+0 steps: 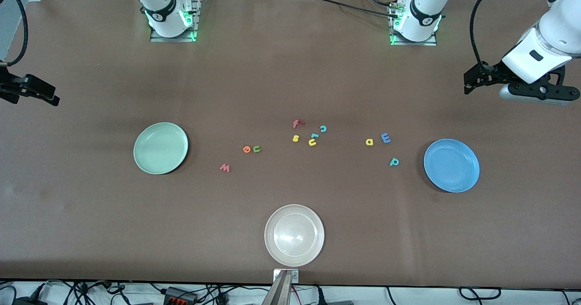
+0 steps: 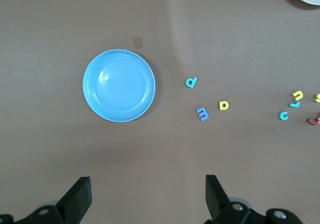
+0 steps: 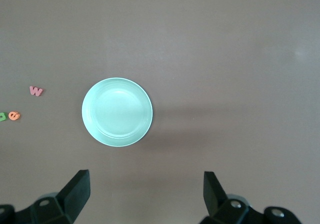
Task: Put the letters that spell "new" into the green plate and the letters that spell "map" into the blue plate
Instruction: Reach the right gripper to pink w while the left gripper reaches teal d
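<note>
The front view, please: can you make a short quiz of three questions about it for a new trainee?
1. True or false: the green plate already holds a letter.
2. Which letter lies nearest the blue plate? A) blue m B) teal p C) yellow a
3. Fill in: both the left gripper and the right gripper are ____ and hold nothing.

Key: 1 false; 2 B; 3 open.
</note>
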{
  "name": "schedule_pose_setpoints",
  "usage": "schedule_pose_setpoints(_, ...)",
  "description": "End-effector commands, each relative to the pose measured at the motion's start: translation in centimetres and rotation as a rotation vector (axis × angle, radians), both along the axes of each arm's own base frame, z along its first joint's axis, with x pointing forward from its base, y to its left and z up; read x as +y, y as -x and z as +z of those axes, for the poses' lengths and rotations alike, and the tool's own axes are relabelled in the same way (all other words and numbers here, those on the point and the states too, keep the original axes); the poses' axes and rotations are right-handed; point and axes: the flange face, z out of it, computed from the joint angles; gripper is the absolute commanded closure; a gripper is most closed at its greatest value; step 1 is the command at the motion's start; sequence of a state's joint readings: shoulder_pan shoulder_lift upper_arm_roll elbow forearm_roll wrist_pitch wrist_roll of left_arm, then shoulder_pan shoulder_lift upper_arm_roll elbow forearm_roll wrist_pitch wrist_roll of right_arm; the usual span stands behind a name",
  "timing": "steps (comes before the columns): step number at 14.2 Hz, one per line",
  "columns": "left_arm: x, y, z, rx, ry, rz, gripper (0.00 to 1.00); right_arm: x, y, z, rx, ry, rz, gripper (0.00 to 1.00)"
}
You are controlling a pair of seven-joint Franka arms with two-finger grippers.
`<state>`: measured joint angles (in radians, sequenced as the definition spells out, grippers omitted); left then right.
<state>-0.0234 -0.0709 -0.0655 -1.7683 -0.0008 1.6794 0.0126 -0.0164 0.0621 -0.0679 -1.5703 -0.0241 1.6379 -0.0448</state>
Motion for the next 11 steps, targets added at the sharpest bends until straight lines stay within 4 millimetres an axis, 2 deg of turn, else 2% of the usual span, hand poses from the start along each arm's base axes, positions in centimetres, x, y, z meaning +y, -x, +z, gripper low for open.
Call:
schedule_pose_setpoints(1, 0.1, -0.3, 0.6, 0.004, -0.014, -0.01, 0.0, 0.1, 0.1, 0.0, -0.002, 0.004, 0.011, 0.0)
schedule_pose_setpoints(4, 0.1, -0.3, 0.6, 0.004, -0.014, -0.01, 0.0, -0.2, 0.0, -0.6, 0.012, 0.006, 0.008, 0.0)
schedule_pose_setpoints(5, 0.1, -0.3, 0.6, 0.004, -0.014, -0.01, 0.0, -0.1, -0.4, -1.4, 0.026, 0.006, 0.008, 0.0)
schedule_pose_setpoints(9, 0.1, -0.4, 0.5, 0.009, -0.007, -0.005, 0.0, 2.7, -2.4, -6.1, 0.09, 0.002, 0.039, 0.0)
schedule_pose_setpoints(11, -0.2, -0.8, -0.6, 0.031, -0.006, -0.011, 0.0, 5.4, -3.7, -9.8, 0.141, 0.0, 0.078, 0.0)
